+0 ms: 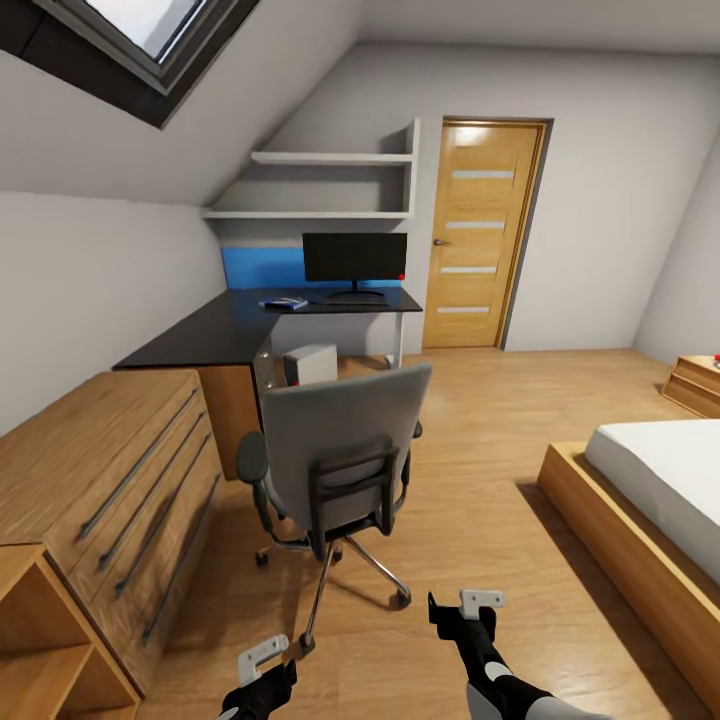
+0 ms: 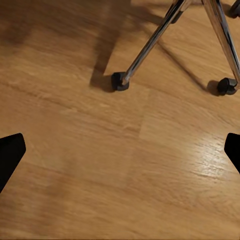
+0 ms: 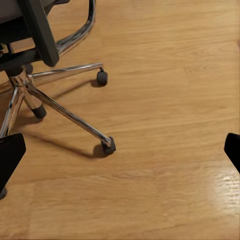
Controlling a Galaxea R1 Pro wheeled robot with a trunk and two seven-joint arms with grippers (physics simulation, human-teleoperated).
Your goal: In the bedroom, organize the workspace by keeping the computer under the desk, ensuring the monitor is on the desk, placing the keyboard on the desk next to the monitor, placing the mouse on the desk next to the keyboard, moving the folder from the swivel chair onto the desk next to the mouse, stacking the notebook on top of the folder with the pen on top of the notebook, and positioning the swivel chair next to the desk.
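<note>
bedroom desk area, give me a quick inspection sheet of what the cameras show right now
surface: dark L-shaped desk against the wall, mostly bare
job's things: monitor upright on the desk; a small flat item beside it, too small to identify; computer on the floor under the desk; chair pulled away from the desk, back towards the camera, seat hidden
clutter: nothing seen
grippers: left tool and right tool both open, empty, low over the floor near the chair's legs
cables: nothing seen
surroundings: wooden drawers, shelves, door, bed, skylight
</note>
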